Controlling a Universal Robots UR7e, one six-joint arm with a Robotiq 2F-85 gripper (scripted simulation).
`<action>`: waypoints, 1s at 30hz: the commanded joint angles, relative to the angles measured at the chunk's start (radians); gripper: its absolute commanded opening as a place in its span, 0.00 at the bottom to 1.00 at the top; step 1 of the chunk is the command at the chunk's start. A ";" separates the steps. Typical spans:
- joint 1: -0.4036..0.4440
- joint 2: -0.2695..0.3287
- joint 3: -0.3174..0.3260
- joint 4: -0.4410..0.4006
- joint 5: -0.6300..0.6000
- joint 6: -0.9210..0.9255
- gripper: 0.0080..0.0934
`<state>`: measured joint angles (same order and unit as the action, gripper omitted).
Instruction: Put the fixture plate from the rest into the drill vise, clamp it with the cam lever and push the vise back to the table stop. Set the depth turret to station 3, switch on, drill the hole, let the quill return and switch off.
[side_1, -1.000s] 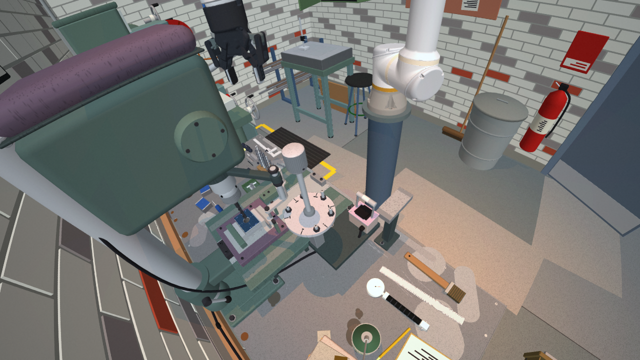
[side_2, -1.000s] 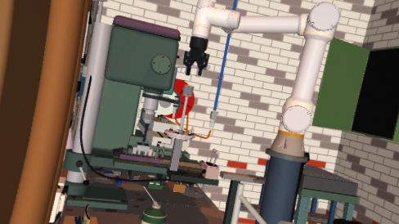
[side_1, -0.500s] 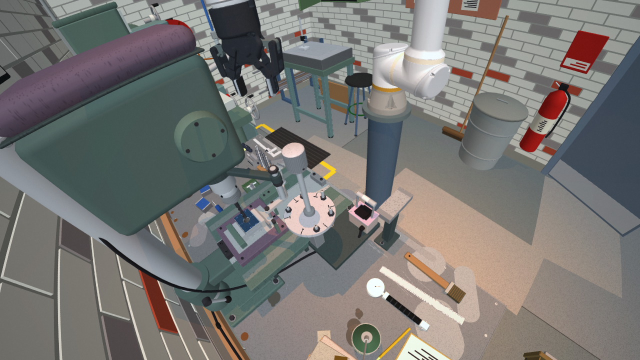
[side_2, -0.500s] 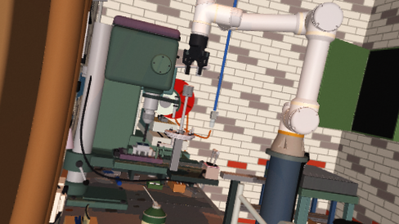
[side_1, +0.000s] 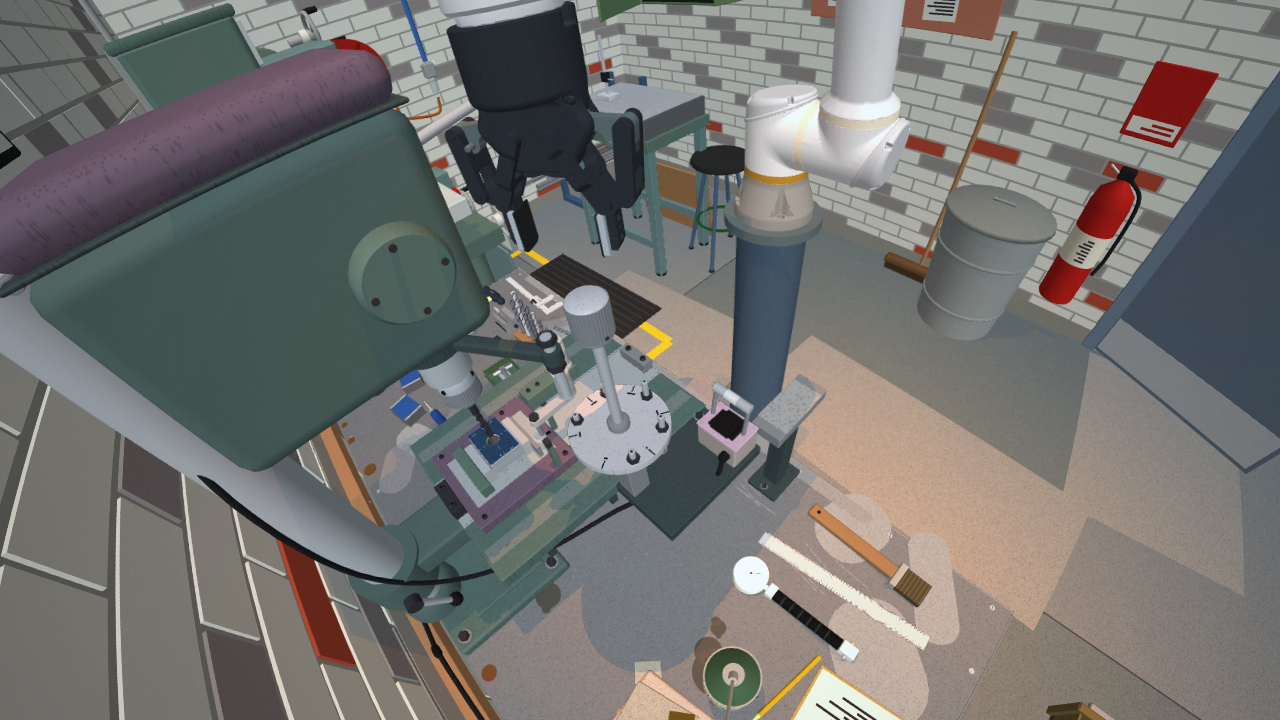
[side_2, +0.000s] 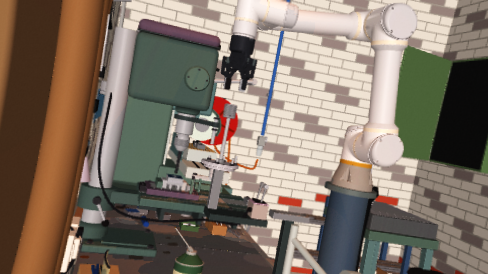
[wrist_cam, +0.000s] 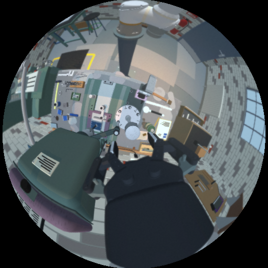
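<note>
The blue fixture plate (side_1: 490, 441) sits in the purple drill vise (side_1: 501, 466) on the green table, directly under the drill chuck (side_1: 452, 380). Beside the vise stands the round depth turret (side_1: 620, 435), a white disc with pegs, and a tall rod topped by a grey knurled knob (side_1: 591, 311). My gripper (side_1: 566, 235) hangs open and empty high above that knob, next to the green drill head (side_2: 172, 70). The pink switch box (side_1: 727, 434) stands just right of the turret. In the wrist camera the knob (wrist_cam: 132, 132) lies just ahead of the fingertips (wrist_cam: 132, 146).
The drill press head and column (side_1: 224, 295) fill the left side. The arm's blue pedestal (side_1: 765, 313) stands behind the grey plate rest (side_1: 788, 407). A brush (side_1: 868, 553), ruler, dial tool and green can (side_1: 732, 678) lie on the bench in front.
</note>
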<state>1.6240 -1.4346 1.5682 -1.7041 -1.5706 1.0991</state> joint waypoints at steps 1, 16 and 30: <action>0.002 0.001 -0.003 0.000 0.000 0.004 0.76; 0.013 0.027 0.076 -0.103 0.000 0.015 0.76; 0.014 0.034 0.100 -0.136 0.000 0.015 0.76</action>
<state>1.6379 -1.4000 1.6680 -1.8396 -1.5708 1.1144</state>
